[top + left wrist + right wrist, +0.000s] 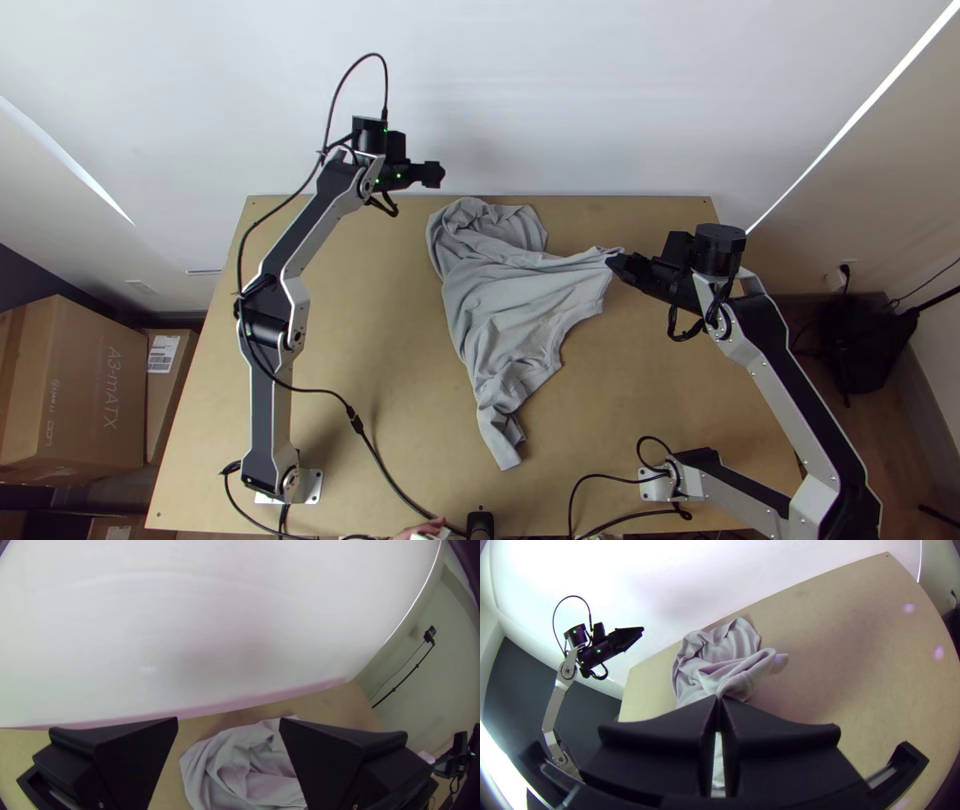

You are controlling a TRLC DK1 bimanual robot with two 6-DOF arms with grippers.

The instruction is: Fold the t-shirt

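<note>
The grey t-shirt (510, 300) lies bunched and wrinkled on the middle of the table, a narrow end trailing toward the near edge. Its right-hand part is pinched by my right gripper (614, 262); in the right wrist view, the fingers of my right gripper (719, 702) are together on the cloth (720, 660). My left gripper (436, 174) is up beyond the table's far edge, off the shirt's far left part. In the left wrist view, my left gripper (228, 725) stands open with a wide gap, the shirt (245, 765) lying below and beyond it.
Bare wooden table (370, 350) lies left of the shirt, and a white wall (580, 100) rises behind the far edge. A black cable (385, 465) crosses the near left part. A person's hand (420, 530) and a black object (480, 524) are at the near edge.
</note>
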